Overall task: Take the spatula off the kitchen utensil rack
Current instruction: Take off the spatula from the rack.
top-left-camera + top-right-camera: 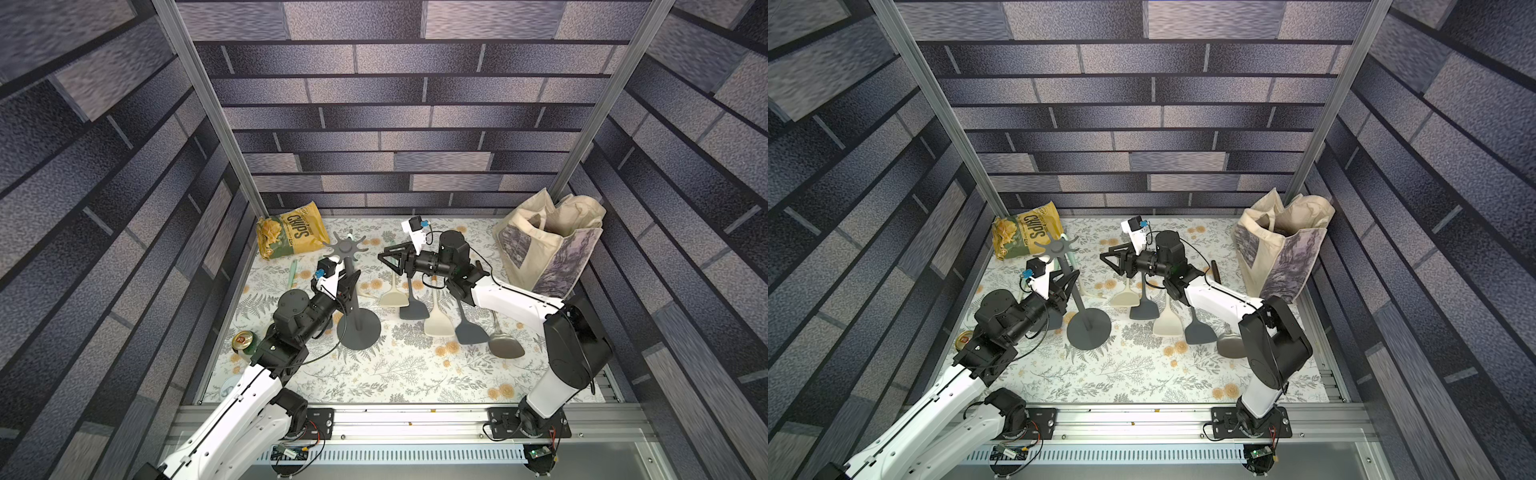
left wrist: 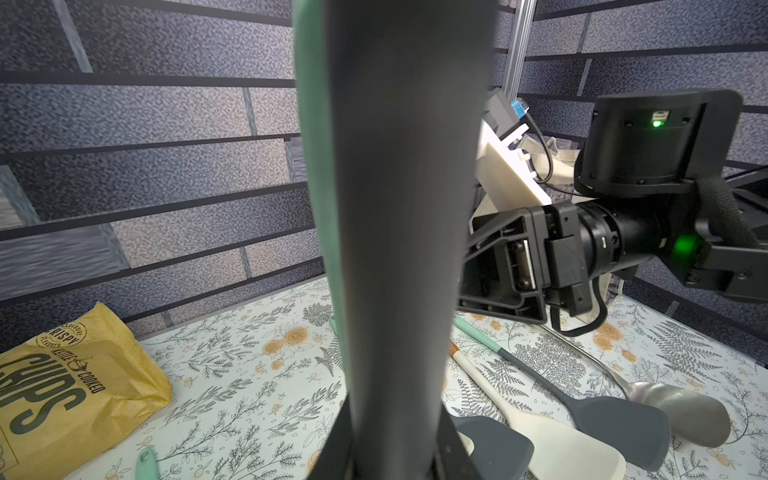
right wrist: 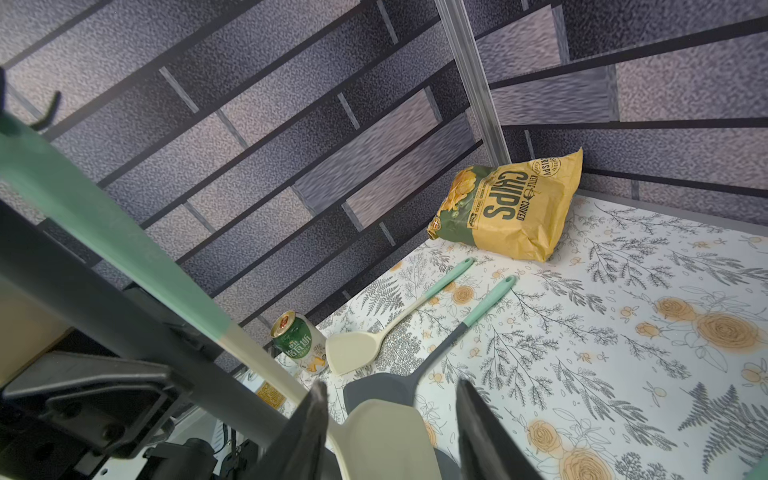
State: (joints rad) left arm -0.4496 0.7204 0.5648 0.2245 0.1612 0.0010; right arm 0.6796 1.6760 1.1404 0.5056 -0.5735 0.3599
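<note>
The dark grey kitchen utensil rack (image 1: 358, 328) stands at the centre left of the flowered table, its star crown (image 1: 345, 248) toward the back. My left gripper (image 1: 348, 279) is shut on the rack's pole (image 2: 395, 208) about halfway up. One spatula (image 3: 386, 440) hangs from the crown, with a mint-green handle (image 2: 316, 187) and a cream blade. My right gripper (image 1: 381, 254) hovers just right of the crown, pointing left. In the right wrist view its fingers (image 3: 469, 419) stand apart, and the cream blade shows between them without being clamped.
Several loose spatulas (image 1: 432, 307) and a metal spoon (image 1: 505, 343) lie under the right arm. Two mint-handled spatulas (image 3: 361, 349) lie left of the rack. A chips bag (image 1: 291, 237) sits back left, a drink can (image 1: 243, 343) by the left arm, a tote bag (image 1: 548, 245) back right.
</note>
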